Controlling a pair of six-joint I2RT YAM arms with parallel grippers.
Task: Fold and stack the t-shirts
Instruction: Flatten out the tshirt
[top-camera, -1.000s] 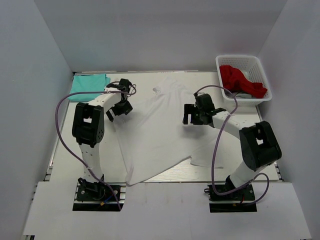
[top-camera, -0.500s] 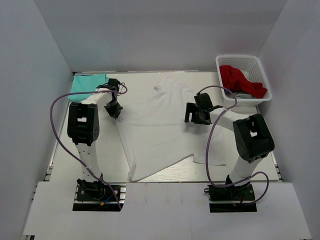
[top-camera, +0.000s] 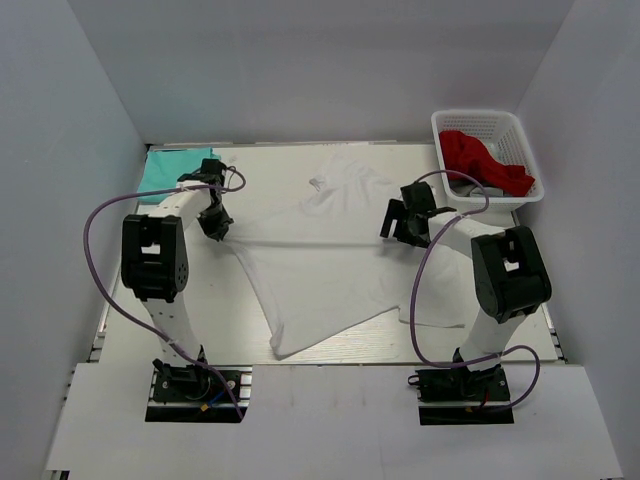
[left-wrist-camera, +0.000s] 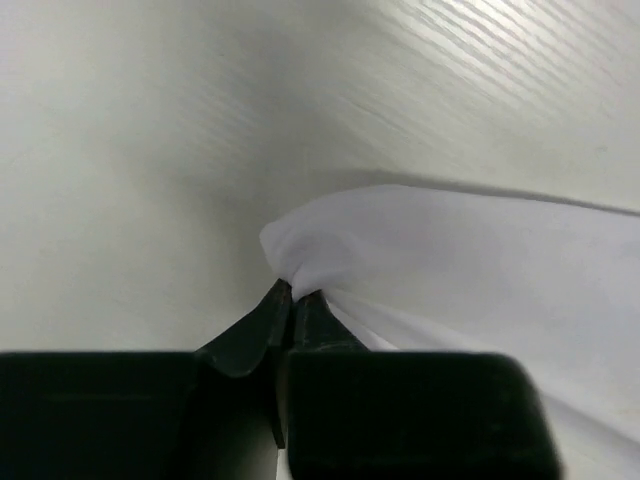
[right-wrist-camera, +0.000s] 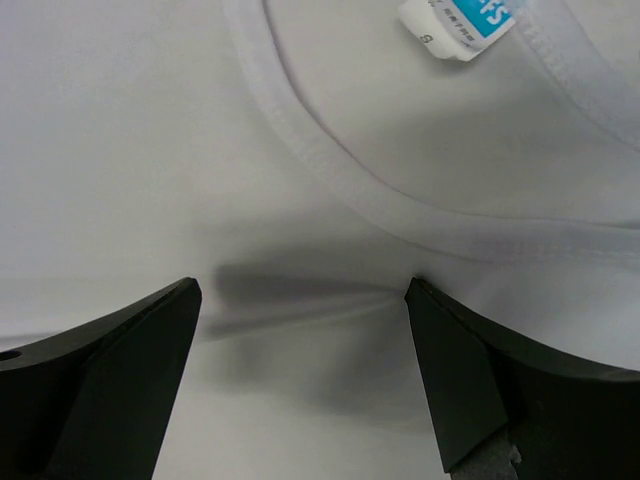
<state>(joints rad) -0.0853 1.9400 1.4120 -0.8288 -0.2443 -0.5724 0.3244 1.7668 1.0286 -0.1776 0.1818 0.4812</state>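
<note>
From above, the white shirt (top-camera: 320, 270) lies spread in the middle of the table (top-camera: 140, 300), with the hem toward the left. The teal shirt (top-camera: 168, 170) lies flat in the far left corner, apart from it. The left gripper (top-camera: 214, 222) sits on the left tip of the white shirt, and a tight ridge of cloth runs from it to the right. The right gripper (top-camera: 405, 222) is above the right shoulder part. A basket (top-camera: 487, 128) with a red cloth (top-camera: 480, 160) stands far right, near the right arm, so I think there is little room on that side. Bare table shows at the left and near the front edge, and walls close in three sides.

In the left wrist view, the left gripper (left-wrist-camera: 291, 300) is pinched tight on a small bunch of white cloth. The rest of the shirt (left-wrist-camera: 470, 270) trails away to the right over the wood.

In the right wrist view, the right gripper (right-wrist-camera: 302, 295) is wide apart and holds nothing. It is over the shirt, just below the collar (right-wrist-camera: 330, 170) and its label (right-wrist-camera: 455, 25).

The cloth looks thin, light and very soft. It will likely sag and slide easily on the smooth table. A seam such as the collar or a sleeve hem seems the best place to hold.
</note>
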